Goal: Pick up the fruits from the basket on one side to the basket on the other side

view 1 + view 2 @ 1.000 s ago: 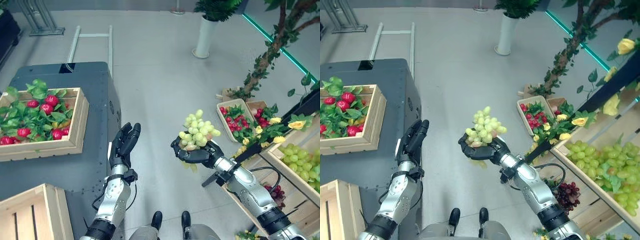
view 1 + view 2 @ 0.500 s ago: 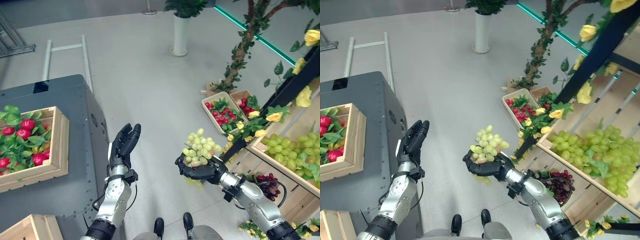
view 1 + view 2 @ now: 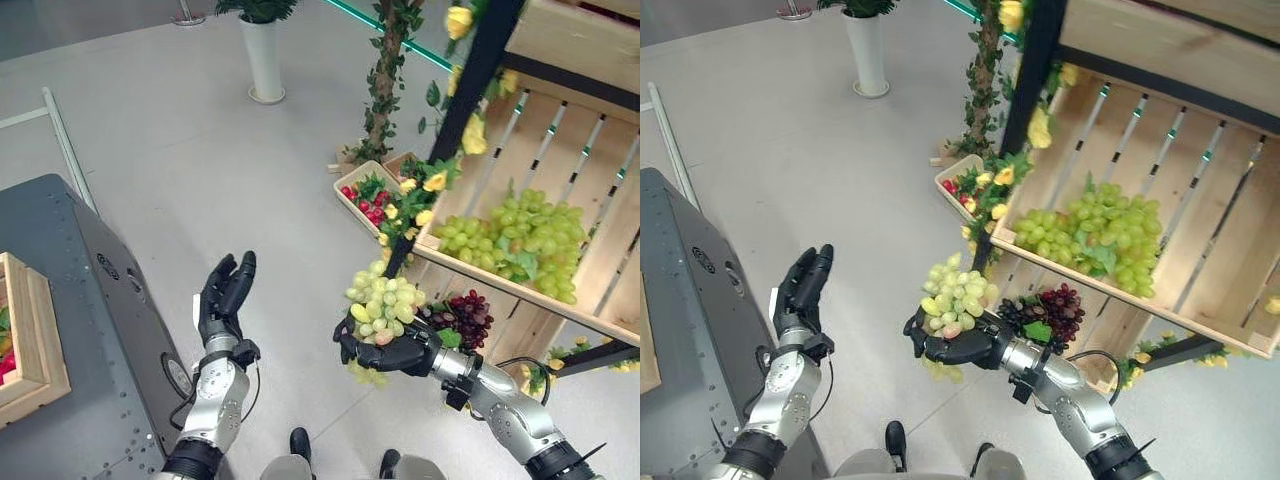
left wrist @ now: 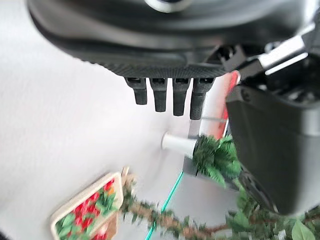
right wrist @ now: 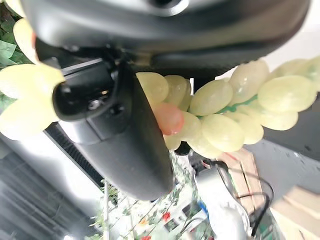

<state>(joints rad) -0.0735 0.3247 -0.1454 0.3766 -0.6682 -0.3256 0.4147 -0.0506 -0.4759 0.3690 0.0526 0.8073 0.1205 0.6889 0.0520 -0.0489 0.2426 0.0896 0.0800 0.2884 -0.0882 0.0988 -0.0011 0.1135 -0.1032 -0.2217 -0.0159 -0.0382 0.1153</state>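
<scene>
In the curled fingers of the right hand (image 3: 385, 355) sat the green grapes (image 3: 383, 305); the view had swung toward the crate (image 3: 560, 300), suggesting delivery neared; the left hand (image 3: 222, 300) hovered, fingers straight.

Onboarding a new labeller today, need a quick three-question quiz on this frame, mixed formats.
1. True or false: the left hand is holding a fruit.
2. Multiple choice: what does the right hand carry? A) red berries B) a bunch of green grapes C) a yellow flower
3. Fill in: the dark purple grapes lie just below the slanted wooden crate that holds more ____ grapes.

Key
1. False: its fingers are straight, raised over the floor, holding nothing.
2. B: the fingers curl under the bunch of green grapes, held up in the air.
3. green: a pile of green grapes lies in that crate.
</scene>
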